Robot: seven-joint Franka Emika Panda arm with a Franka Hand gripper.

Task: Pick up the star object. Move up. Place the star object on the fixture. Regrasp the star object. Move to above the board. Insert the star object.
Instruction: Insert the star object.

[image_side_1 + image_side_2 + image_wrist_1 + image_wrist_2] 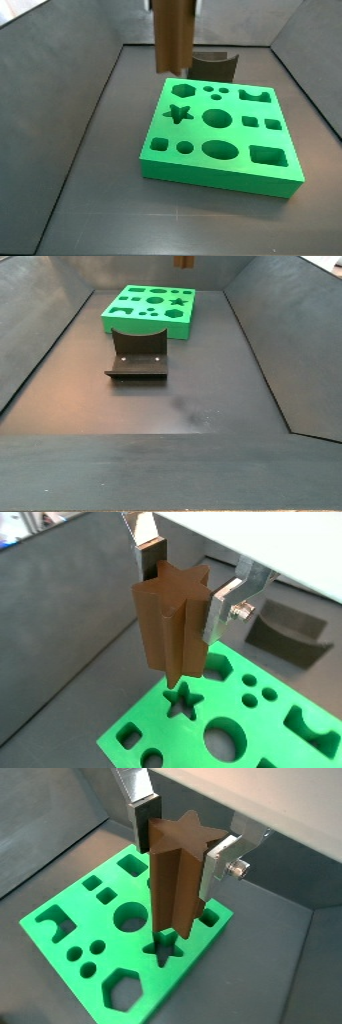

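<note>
Star object (171, 622) clamped in gripper (187, 590) jaws, clear above board (254, 727).

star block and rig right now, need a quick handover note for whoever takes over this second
Claw: shut on the star block, held upright above the green board, in both wrist views.
Star block: long wooden star prism, lower end hanging over the board's star hole, not yet in it.
Fixture: bare, on the floor beside the board.
Done: star block is gripped and brought over the board.
Left: line up the points with the hole, lower, insert, release.
</note>
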